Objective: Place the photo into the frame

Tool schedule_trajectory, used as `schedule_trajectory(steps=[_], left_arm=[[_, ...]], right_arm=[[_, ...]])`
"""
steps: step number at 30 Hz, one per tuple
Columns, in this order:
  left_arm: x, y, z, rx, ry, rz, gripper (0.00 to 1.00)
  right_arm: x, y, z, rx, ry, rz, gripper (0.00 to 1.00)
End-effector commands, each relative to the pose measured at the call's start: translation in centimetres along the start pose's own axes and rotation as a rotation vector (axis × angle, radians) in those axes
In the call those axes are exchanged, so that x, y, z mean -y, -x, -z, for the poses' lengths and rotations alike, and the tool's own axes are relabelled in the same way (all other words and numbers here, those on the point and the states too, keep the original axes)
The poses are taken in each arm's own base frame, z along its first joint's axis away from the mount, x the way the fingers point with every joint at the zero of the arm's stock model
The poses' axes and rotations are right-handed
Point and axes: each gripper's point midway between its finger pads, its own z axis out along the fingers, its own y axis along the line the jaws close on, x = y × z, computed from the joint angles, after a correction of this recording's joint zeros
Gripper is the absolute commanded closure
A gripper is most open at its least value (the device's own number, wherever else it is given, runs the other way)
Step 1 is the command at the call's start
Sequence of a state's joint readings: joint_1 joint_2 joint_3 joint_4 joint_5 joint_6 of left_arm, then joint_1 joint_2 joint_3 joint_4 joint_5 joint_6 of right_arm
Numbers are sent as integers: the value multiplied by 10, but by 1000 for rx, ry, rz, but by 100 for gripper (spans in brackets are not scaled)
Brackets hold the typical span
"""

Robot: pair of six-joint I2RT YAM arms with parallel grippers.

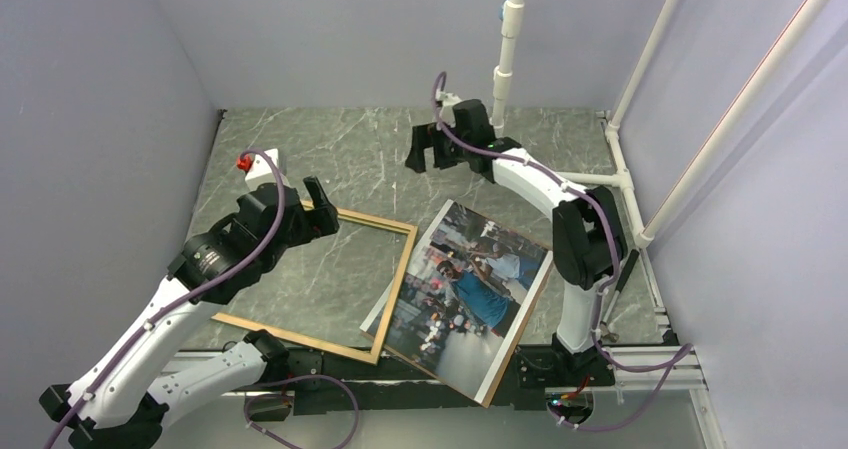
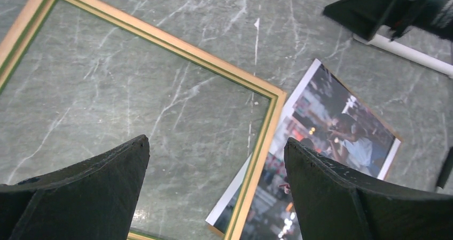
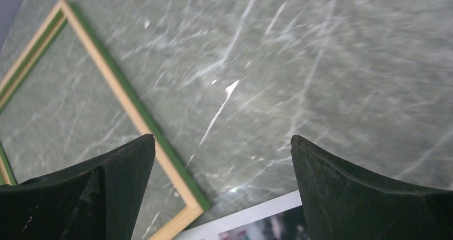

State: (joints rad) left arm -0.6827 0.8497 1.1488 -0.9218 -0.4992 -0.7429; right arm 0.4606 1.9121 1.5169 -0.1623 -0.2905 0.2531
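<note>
Lying picture-up toward 5 o'clock on the desk (image 1: 330, 149), the photo (image 1: 470, 289) has its 9 o'clock corner under a rail of the frame (image 1: 401, 279), which lies flat at 8 o'clock, while the left gripper (image 2: 213, 144) and right gripper (image 3: 221, 141) hover wide open, holding nothing.

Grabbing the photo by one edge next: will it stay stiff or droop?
Probably stays stiff: the photo looks like a rigid board lying flat. Likely light, so a push may slide it. The frame rail overlaps its edge, so it could snag.
</note>
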Motion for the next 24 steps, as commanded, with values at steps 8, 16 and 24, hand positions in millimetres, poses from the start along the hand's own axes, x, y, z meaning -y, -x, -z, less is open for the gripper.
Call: schedule_trajectory(steps=[8, 16, 24], left_arm=[[27, 19, 14, 32, -138, 39, 1], [22, 16, 13, 29, -122, 33, 1], [16, 14, 12, 17, -85, 17, 1]], right_arm=[[-94, -91, -13, -265, 136, 380, 0], [-96, -138, -49, -418, 68, 494, 1], [-88, -156, -75, -492, 16, 511, 5]])
